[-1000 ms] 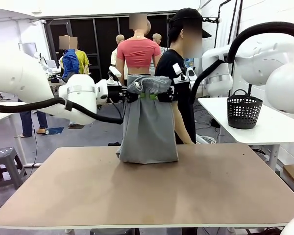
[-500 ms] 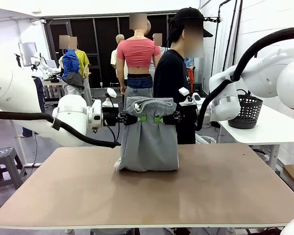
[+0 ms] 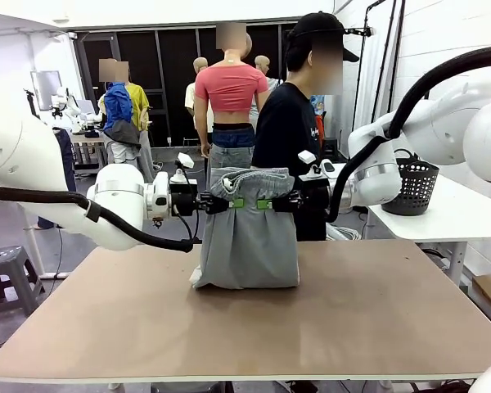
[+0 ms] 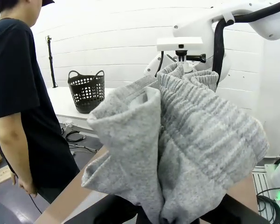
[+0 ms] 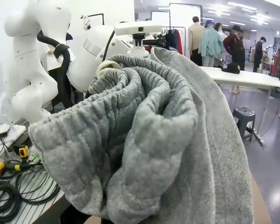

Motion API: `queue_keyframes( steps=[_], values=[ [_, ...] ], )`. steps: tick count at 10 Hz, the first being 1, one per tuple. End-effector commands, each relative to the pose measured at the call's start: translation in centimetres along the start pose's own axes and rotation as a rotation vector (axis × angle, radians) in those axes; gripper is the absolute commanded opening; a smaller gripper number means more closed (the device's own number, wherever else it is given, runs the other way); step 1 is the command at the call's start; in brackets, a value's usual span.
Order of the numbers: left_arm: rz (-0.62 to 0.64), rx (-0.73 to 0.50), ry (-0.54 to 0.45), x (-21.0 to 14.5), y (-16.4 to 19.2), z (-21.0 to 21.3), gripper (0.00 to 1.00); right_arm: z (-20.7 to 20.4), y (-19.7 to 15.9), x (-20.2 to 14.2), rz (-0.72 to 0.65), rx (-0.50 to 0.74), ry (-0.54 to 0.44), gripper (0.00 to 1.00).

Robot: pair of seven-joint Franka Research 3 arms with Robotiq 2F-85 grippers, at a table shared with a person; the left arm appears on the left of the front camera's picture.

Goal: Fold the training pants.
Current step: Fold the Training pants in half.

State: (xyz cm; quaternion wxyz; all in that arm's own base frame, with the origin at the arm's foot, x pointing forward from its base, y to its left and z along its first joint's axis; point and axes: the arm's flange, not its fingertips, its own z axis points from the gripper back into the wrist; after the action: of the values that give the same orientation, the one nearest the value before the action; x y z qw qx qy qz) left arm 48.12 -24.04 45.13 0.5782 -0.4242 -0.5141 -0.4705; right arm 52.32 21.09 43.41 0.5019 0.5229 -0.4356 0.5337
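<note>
Training pants (image 3: 247, 237): hang between both grippers, lower than a second ago, hem now bunched on the table's (image 3: 254, 327) far half.
Left gripper (image 3: 222, 202): clamped on the waistband's left end.
Right gripper (image 3: 278, 201): pinching the other end (probably; cloth hides the fingers).
Meaning: lay-down starting.

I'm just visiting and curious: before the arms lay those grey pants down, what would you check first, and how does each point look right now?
1. Left gripper shut on the training pants: ok.
2. Right gripper shut on the waistband's other side: ok.
3. Both grippers level with each other: ok.
4. Lower end of the pants resting on the table: ok.
5. Bare tabletop in front of the pants for laying them down: ok.
6. Person behind the pants, hands away from the cloth: cannot tell, hands hidden in the front view.
</note>
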Motion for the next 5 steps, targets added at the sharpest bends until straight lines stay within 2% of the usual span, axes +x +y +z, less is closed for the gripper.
queue_keyframes(
  steps=[1, 3, 5],
  values=[
    [-0.019, 0.005, -0.002, 0.6, 0.2, 0.0, 0.0, 0.0, 0.0, 0.0, -0.001, 0.001, 0.0, 0.0],
    [0.046, 0.007, 0.001, -0.4, -0.9, 0.5, 0.0, 0.1, 2.2, -0.4, -0.039, 0.022, -0.022, 0.0],
    [0.195, 0.007, -0.009, -2.2, -2.8, 1.3, 0.0, -0.1, 4.0, -3.1, -0.167, 0.061, -0.052, 0.0]
  ],
)
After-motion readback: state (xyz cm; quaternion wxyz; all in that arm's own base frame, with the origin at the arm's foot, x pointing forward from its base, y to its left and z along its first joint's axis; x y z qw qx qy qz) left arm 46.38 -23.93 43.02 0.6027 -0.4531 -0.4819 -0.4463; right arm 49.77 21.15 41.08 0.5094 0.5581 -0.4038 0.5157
